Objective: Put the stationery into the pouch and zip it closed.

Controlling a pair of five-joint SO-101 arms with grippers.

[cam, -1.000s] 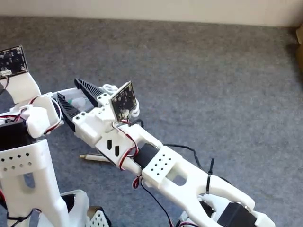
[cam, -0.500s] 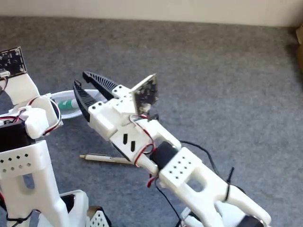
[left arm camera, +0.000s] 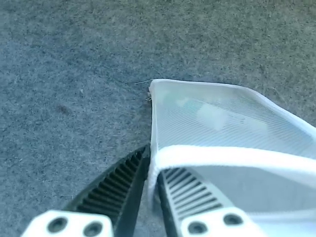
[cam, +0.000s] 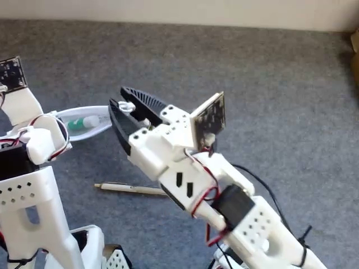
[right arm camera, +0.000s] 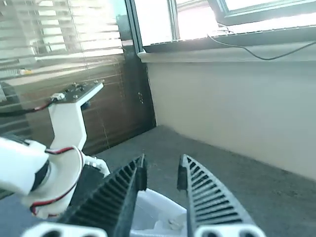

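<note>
The left gripper (left arm camera: 152, 165) pinches only the pouch (left arm camera: 222, 123) rim, the right gripper (right arm camera: 162, 170) is spread; the mesh may slip shut before the pen (cam: 132, 189) enters.

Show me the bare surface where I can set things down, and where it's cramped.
Bare grey surface stretches from the right gripper to the far wall and rightward. Crowded: near left, around the pouch, the pen and the right arm.
</note>
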